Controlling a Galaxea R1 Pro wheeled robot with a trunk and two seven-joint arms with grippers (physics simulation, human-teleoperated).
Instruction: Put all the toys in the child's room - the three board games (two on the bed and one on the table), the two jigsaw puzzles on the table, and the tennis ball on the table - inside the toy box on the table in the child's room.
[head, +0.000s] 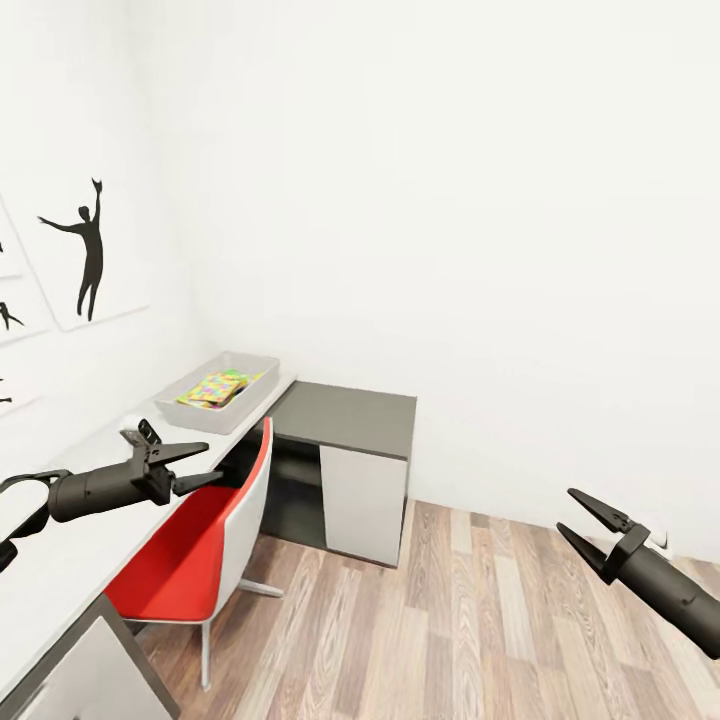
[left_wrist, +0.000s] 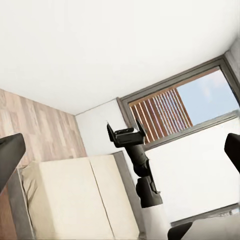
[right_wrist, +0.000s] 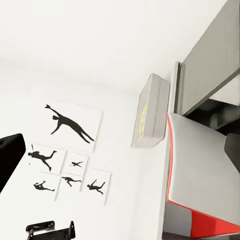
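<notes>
red-seated chair (head: 195, 555) with a white back, tucked under the desk

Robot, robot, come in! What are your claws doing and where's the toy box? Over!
Left tool open, empty. Right tool open, empty. Shallow pale grey toy box on long white table, multicoloured jigsaw puzzle inside. Red-and-white chair beside table.

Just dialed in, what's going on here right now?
Nothing is being held. The left gripper hangs open over the near part of the table, above the red chair, and the right gripper is open over the wood floor. At the far end of the table, the toy box already has something with a multicoloured puzzle pattern in it. The left wrist view looks across to the bed; no toys show on the part of the mattress in view.
</notes>
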